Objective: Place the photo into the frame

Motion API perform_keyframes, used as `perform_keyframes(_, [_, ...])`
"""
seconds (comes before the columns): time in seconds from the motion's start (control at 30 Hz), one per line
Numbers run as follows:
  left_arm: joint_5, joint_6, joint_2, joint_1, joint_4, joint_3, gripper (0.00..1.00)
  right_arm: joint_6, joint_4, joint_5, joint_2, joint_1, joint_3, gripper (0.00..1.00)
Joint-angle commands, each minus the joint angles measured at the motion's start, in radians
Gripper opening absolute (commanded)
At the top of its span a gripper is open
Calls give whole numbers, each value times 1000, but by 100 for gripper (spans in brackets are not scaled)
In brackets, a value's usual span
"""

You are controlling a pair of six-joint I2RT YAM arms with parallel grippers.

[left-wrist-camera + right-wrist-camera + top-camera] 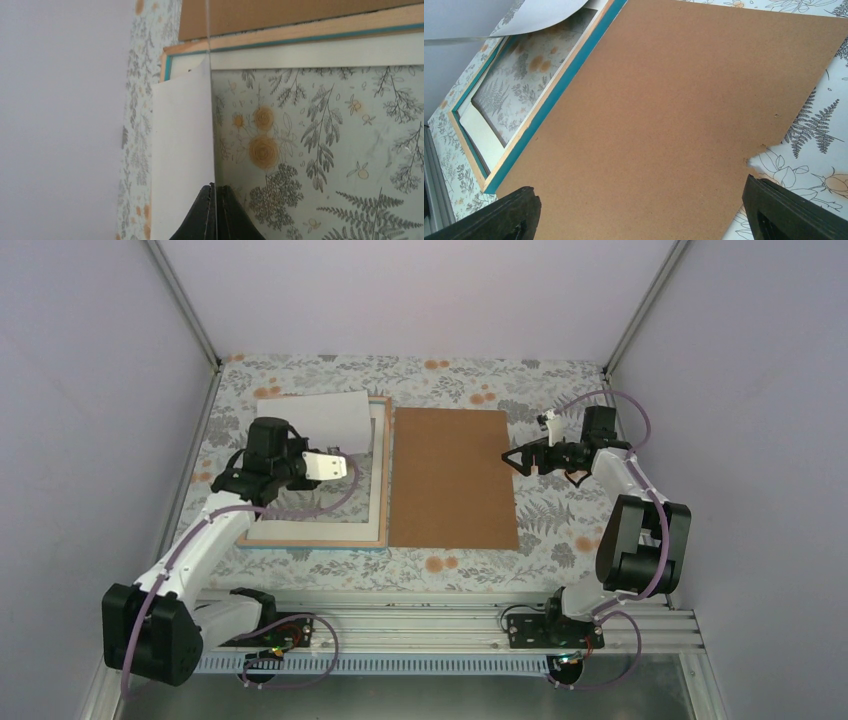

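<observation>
The frame (312, 541) lies flat at the left of the table, with a teal border (555, 94) and a wood-coloured edge (300, 33). The tablecloth pattern shows through its opening. My left gripper (345, 462) is shut on the photo (312, 417), pinching one edge of it between the fingers (216, 189). The photo hangs bent above the frame's far part and only its plain white side (182, 150) shows; its printed side is hidden. My right gripper (532, 452) stands wide open, empty, over the right edge of the brown board (664, 110).
A white mat (478, 131) lies inside the frame, and its strip (310, 52) shows along the border. The brown backing board (455, 475) lies flat just right of the frame. A floral cloth (470, 565) covers the table, with grey walls on three sides.
</observation>
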Motion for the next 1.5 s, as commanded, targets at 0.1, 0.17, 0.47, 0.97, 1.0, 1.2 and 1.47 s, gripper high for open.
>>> perform_keyframes(0.1, [22, 57, -49, -48, 75, -68, 2, 4, 11, -29, 4, 8, 3, 100])
perform_keyframes(0.17, [20, 71, -66, -54, 81, -90, 2, 3, 12, -28, 2, 8, 1, 100])
perform_keyframes(0.47, [-8, 105, -108, -69, 55, -141, 2, 2, 9, -29, 4, 8, 2, 100])
perform_keyframes(0.97, [19, 82, -149, -97, 56, -207, 3, -1, 9, -31, 8, 8, 0, 100])
perform_keyframes(1.0, [17, 83, -149, -101, 64, -211, 2, 0, 9, -31, 8, 9, 0, 100])
perform_keyframes(1.2, [-2, 101, -139, -140, 95, -233, 2, -2, 8, -27, 5, 8, -1, 100])
perform_keyframes(1.47, [-69, 101, -127, -145, 134, -273, 2, -2, 6, -25, 8, 8, -2, 100])
